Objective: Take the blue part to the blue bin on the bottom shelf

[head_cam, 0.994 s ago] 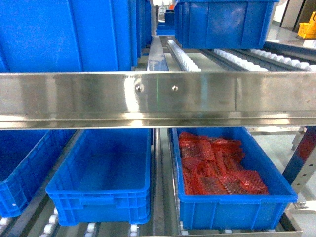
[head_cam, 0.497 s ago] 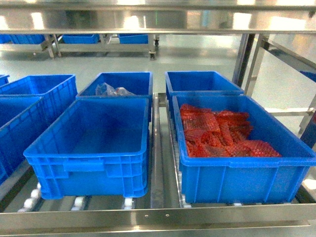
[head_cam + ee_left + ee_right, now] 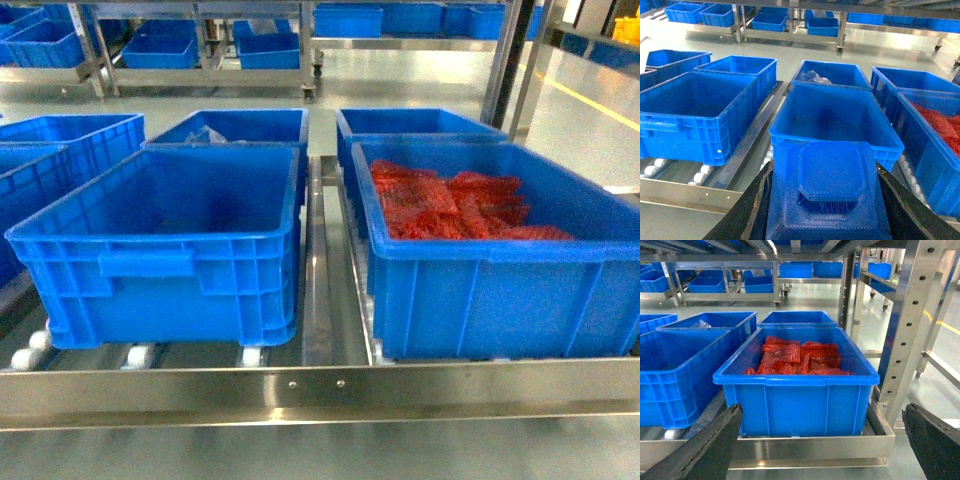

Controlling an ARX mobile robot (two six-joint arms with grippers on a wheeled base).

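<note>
On the bottom shelf [image 3: 320, 385] the head view shows six blue bins [image 3: 165, 245]: one holds red parts [image 3: 450, 205], too many to count, and one holds a clear bag [image 3: 205, 135]. The left wrist view shows one blue part [image 3: 827, 197].

No text, label, brand, number or sign can be read in any of the three views. The walls of the blue bins [image 3: 170, 270] are seen to be plain, and nothing is printed on the steel front rail [image 3: 320, 392]. No marking can be made out on the blue part [image 3: 827, 200].
</note>
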